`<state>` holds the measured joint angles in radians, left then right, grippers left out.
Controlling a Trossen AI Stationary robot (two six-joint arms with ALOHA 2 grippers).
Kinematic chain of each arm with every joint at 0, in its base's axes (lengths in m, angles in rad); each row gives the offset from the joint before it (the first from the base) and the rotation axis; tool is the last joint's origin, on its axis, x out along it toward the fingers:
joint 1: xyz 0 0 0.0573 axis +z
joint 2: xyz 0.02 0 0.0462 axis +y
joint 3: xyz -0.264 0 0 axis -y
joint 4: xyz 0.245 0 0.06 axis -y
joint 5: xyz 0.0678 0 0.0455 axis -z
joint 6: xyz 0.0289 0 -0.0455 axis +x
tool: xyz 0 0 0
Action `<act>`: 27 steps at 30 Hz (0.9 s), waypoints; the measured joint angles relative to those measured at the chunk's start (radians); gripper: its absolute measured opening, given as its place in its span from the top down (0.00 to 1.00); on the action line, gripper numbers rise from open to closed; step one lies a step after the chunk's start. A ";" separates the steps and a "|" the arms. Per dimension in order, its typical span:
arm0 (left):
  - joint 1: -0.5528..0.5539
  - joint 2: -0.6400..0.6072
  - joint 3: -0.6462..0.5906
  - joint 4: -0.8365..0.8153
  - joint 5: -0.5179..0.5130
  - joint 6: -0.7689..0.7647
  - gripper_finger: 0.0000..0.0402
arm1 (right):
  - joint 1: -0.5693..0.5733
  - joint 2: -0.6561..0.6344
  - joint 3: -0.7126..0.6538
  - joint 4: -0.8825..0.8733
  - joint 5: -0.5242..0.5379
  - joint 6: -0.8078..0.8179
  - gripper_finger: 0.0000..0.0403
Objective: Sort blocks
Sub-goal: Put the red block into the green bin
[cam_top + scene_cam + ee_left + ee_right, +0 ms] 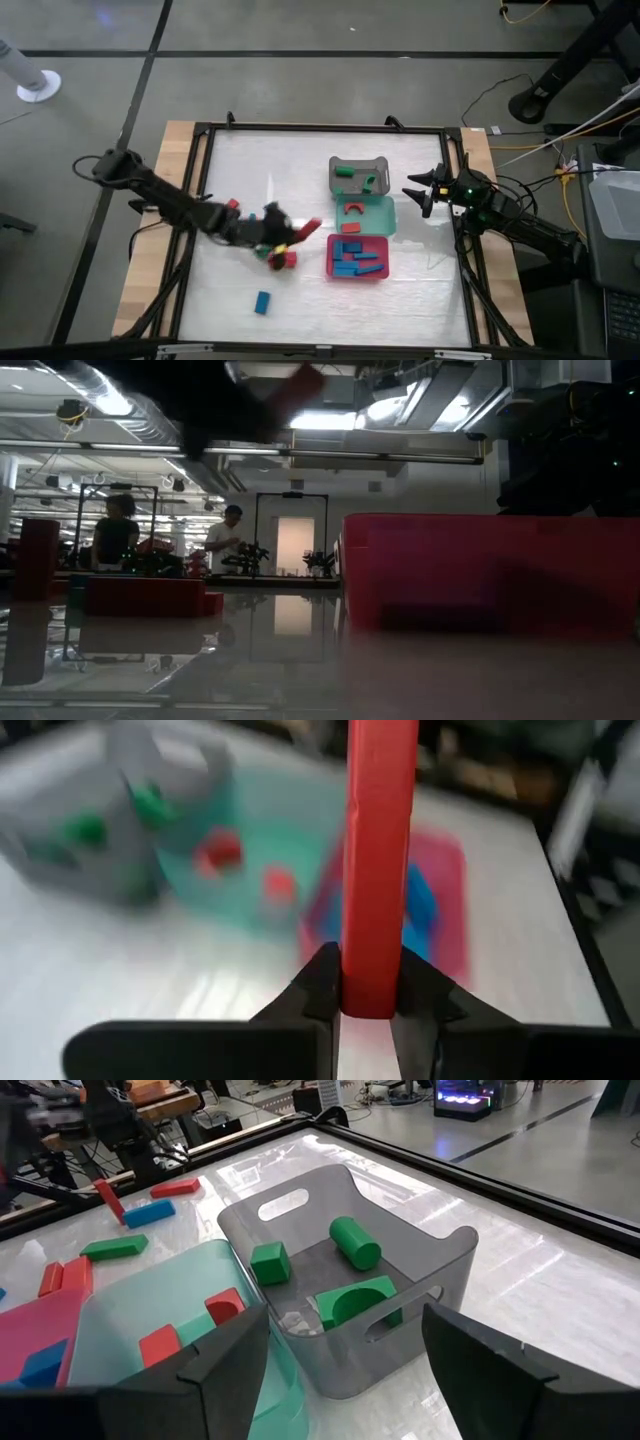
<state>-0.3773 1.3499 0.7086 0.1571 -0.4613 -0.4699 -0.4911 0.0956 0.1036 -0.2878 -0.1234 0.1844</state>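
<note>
My left gripper is pinched nearly shut on one end of a long red block, its two fingers pressing the bar's opposite faces. The bar's long axis runs straight out ahead of the fingers, so the free end sticks forward, away from my wrist. From above, the left gripper hangs over the middle of the table with the red block jutting toward the trays. Ahead of it, past the bar's tip, sit the red tray of blue blocks, the teal tray holding red pieces, and the grey tray with green blocks. Just beneath and behind the gripper lies a small cluster of loose blocks; a lone blue block lies nearer the front edge of the table. My right gripper waits beside the grey tray, jaws spread wide and holding nothing.
</note>
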 joint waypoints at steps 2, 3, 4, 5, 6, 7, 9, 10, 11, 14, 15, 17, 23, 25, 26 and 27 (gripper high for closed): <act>0.069 0.049 0.000 0.141 0.027 0.062 0.89 | 0.000 0.000 0.000 0.000 0.000 0.000 0.34; 0.104 0.080 0.000 0.218 0.048 0.093 0.89 | 0.000 0.000 0.000 0.000 0.000 0.000 0.34; 0.132 0.109 0.000 0.290 0.066 0.122 0.89 | 0.000 0.000 0.000 0.000 0.000 0.000 0.34; 0.159 0.138 0.000 0.357 0.076 0.148 0.89 | 0.000 0.000 0.000 0.000 0.000 0.000 0.34; 0.184 0.168 0.000 0.420 0.083 0.168 0.89 | 0.000 0.000 0.000 0.000 0.000 0.000 0.34; 0.207 0.195 0.000 0.488 0.088 0.179 0.89 | 0.000 0.000 0.000 0.000 0.000 0.000 0.34; 0.248 0.250 0.014 0.577 0.101 0.181 0.89 | 0.000 0.000 0.000 0.000 0.000 0.000 0.34; 0.266 0.279 0.030 0.598 0.115 0.173 0.89 | 0.000 0.000 0.000 0.000 0.000 0.000 0.34; 0.281 0.307 0.054 0.604 0.136 0.166 0.89 | 0.000 0.000 0.000 0.000 0.000 0.000 0.34; 0.308 0.403 0.140 0.606 0.209 0.159 0.88 | 0.000 0.000 0.000 0.000 0.000 0.000 0.34; 0.313 0.434 0.168 0.606 0.230 0.170 0.88 | 0.000 0.000 0.000 0.000 0.000 0.000 0.34; 0.315 0.487 0.219 0.583 0.251 0.208 0.87 | 0.000 0.000 0.000 0.000 0.000 0.000 0.34; 0.315 0.552 0.307 0.394 0.251 0.244 0.87 | 0.000 0.000 0.000 0.000 0.000 0.000 0.34; 0.316 0.553 0.318 0.341 0.251 0.215 0.84 | 0.000 0.000 0.000 0.000 0.000 0.000 0.34; 0.318 0.553 0.319 0.321 0.252 0.202 0.82 | 0.000 0.000 0.000 0.000 0.000 0.000 0.34; 0.319 0.553 0.319 0.312 0.251 0.185 0.79 | 0.000 0.000 0.000 0.000 0.000 0.000 0.34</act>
<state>-0.0583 1.9030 1.0279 0.4691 -0.2099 -0.2853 -0.4911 0.0958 0.1037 -0.2878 -0.1233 0.1846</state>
